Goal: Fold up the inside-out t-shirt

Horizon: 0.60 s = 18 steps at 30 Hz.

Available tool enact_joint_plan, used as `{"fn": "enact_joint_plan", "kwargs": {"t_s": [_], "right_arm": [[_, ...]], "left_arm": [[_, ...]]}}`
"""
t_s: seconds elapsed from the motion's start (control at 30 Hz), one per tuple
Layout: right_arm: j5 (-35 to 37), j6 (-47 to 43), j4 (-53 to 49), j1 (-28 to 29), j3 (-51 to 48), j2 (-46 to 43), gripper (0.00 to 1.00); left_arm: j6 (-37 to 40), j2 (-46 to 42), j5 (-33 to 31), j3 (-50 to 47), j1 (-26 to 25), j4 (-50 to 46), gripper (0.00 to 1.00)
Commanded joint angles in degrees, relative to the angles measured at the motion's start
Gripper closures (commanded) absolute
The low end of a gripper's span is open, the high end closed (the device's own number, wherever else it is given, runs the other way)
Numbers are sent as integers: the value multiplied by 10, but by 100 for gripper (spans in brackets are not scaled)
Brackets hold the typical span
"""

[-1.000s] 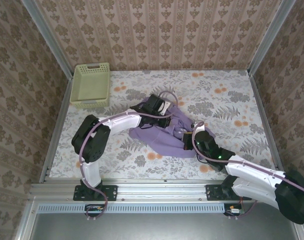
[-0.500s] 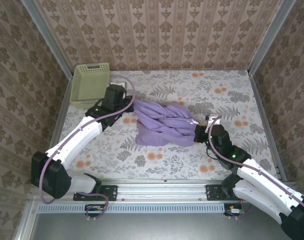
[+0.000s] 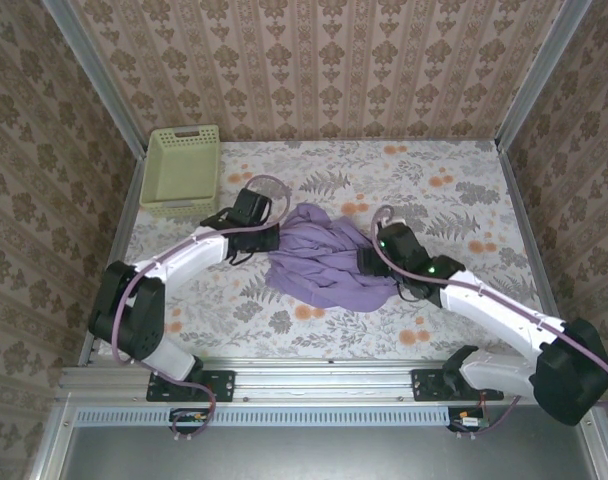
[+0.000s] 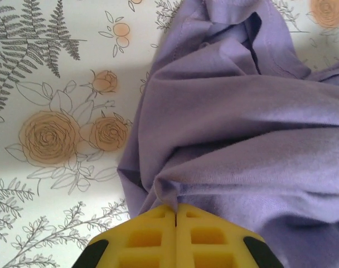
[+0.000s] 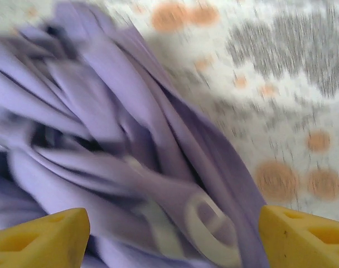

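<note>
Two sets are working: your left fingers [image 4: 147, 237] are clamping a fold of the inside-out t-shirt [image 3: 329, 262], which is lying bunched mid-table [image 3: 464, 170]. Your right fingers [image 5: 41, 231] are hovering apart over it. It is likely behaving soft, light and floppy, so be gripping hems.

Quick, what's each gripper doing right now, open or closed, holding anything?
Left gripper: closed, pinching a fold of the soft lavender-purple cotton t-shirt.
Right gripper: open, holding nothing, just above the t-shirt.
</note>
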Motion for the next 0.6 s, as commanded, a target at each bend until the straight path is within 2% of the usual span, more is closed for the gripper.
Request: {"fn": "enact_joint_plan", "kwargs": {"t_s": [0.0, 0.2, 0.4, 0.5, 0.57], "right_arm": [[42, -49, -90, 23, 61, 47, 18], [-14, -66, -112, 45, 150, 174, 19], [-35, -59, -120, 39, 192, 262, 30], [-33, -65, -138, 39, 210, 287, 44], [-34, -70, -139, 39, 211, 282, 60]], "left_arm": [[-13, -32, 29, -26, -1, 33, 100], [-3, -45, 60, -38, 0, 30, 100], [12, -40, 73, -30, 2, 14, 100], [12, -43, 72, -30, 3, 15, 100], [7, -47, 73, -31, 9, 16, 100]]}}
